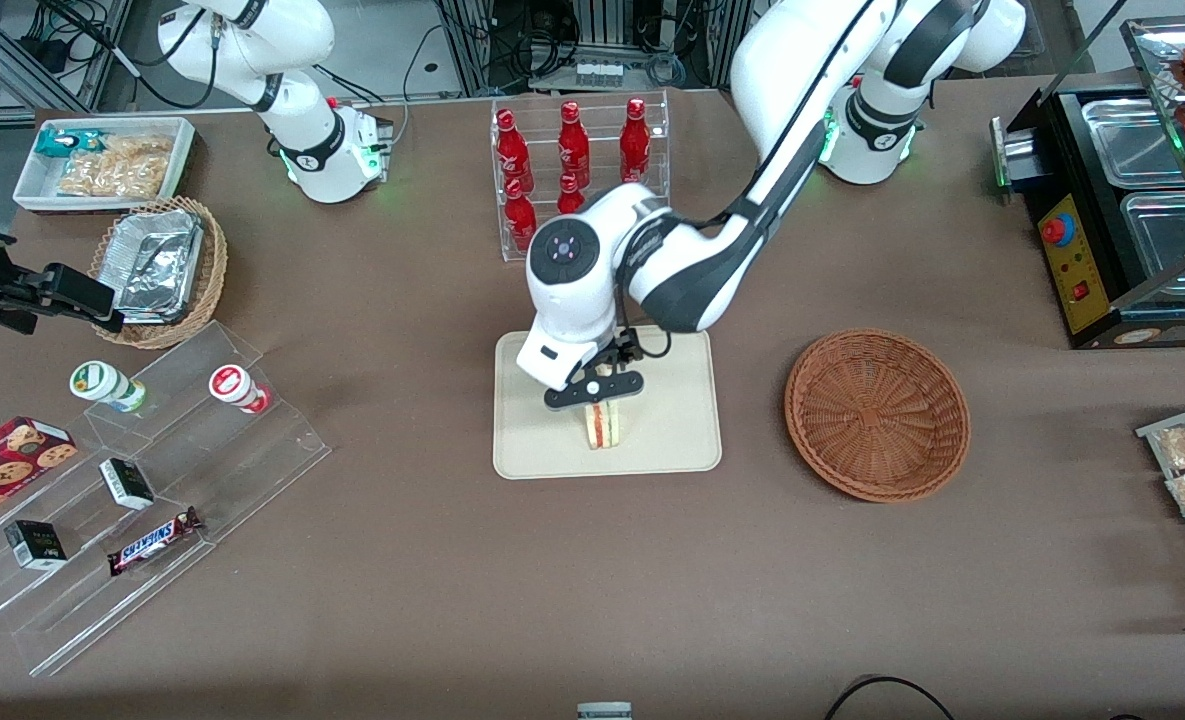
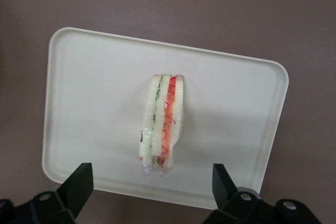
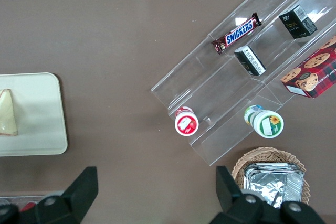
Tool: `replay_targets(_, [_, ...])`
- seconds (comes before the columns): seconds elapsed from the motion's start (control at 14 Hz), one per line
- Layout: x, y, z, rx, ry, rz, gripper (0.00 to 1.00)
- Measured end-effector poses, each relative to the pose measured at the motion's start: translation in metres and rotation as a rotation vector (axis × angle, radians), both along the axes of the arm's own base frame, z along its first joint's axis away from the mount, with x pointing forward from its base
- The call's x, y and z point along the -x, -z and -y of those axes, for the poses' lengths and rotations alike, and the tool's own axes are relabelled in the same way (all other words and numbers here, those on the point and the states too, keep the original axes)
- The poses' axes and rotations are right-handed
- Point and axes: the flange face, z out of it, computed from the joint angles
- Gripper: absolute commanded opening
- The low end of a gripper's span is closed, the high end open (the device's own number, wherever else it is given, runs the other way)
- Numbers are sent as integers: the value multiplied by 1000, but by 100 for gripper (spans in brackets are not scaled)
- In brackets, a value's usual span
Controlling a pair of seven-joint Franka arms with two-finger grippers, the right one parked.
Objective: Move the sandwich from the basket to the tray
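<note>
Counter of brown cloth fills the scene, with a clear acrylic step rack of snacks nearest the front camera at the parked arm's end. Mid-counter, the sandwich stands on edge on the beige tray, with the hand moving well above it, fingers spread wide and touching nothing. Beside the tray sits the reddish-brown wicker basket. Farther off stands a rack of red bottles, with cables and metal framing past the counter's edge.
</note>
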Motion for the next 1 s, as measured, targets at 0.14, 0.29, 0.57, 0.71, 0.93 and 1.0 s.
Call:
replay_targets(0.14, [-12, -26, -30, -23, -42, -7, 100])
replay_targets(0.29, [-28, -28, -75, -51, -97, -27, 100])
replay_targets(0.57, [-46, -18, -165, -98, -70, -91, 100])
replay_targets(0.71, [-53, -30, -215, -99, -46, -103, 100])
replay_targets(0.93, [-51, -59, -290, -93, 13, -106, 100])
replay_targets(1.0, [-46, -67, -310, -94, 37, -111, 100])
